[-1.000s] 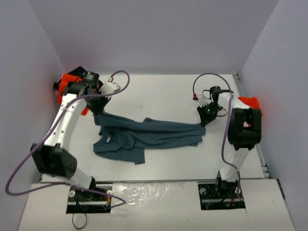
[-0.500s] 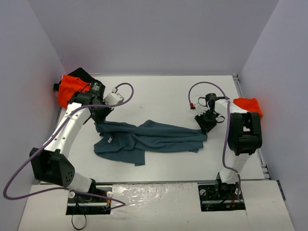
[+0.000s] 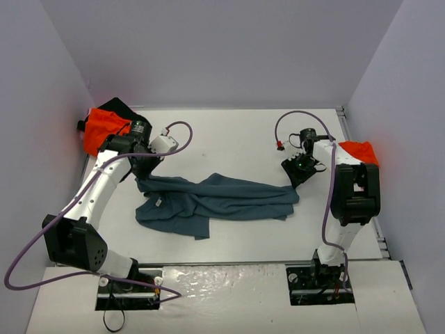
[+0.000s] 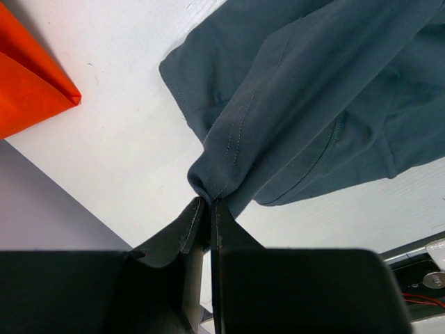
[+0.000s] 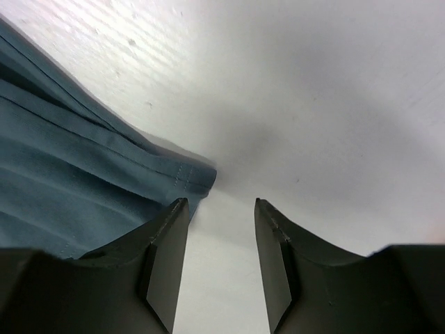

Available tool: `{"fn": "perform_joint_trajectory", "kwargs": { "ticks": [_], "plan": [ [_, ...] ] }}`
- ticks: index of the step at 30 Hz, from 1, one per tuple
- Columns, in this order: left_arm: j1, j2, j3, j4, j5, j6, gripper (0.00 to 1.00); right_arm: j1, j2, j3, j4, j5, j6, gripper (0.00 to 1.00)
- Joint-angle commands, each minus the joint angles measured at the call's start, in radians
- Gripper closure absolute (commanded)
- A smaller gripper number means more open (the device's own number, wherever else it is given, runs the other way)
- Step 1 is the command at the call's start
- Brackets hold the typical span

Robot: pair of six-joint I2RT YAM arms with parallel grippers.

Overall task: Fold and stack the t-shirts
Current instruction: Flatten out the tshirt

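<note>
left end effector (image 4: 209, 203): pinched tight on slate-blue t-shirt (image 3: 229, 197), its left end | right end effector (image 5: 221, 207): jaws apart, empty, at its right hem | t-shirt: bunched across mid worktop (image 3: 236, 139)

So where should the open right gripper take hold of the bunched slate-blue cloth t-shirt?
Probably the stitched hem corner at the right end of the slate-blue t-shirt: it lies flat, with bare white table beyond. Come from the right over that bare table, the right gripper open, one finger above the edge and one below. The left gripper pinches the opposite end.
</note>
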Motion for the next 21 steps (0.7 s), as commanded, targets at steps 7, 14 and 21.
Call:
{"fn": "perform_joint_trajectory", "kwargs": {
  "ticks": [7, 14, 21],
  "plan": [
    [-0.004, -0.035, 0.031, 0.025, -0.027, -0.014, 1.0, 0.008, 0.049, 0.122, -0.04, -0.136, -0.007, 0.62],
    [-0.005, -0.034, 0.031, 0.025, -0.034, -0.012, 1.0, 0.01, 0.079, 0.117, -0.05, -0.133, -0.019, 0.62],
    [-0.005, -0.028, 0.037, 0.022, -0.034, -0.011, 1.0, 0.006, 0.089, 0.097, -0.054, -0.123, -0.034, 0.62]
  ]
}}
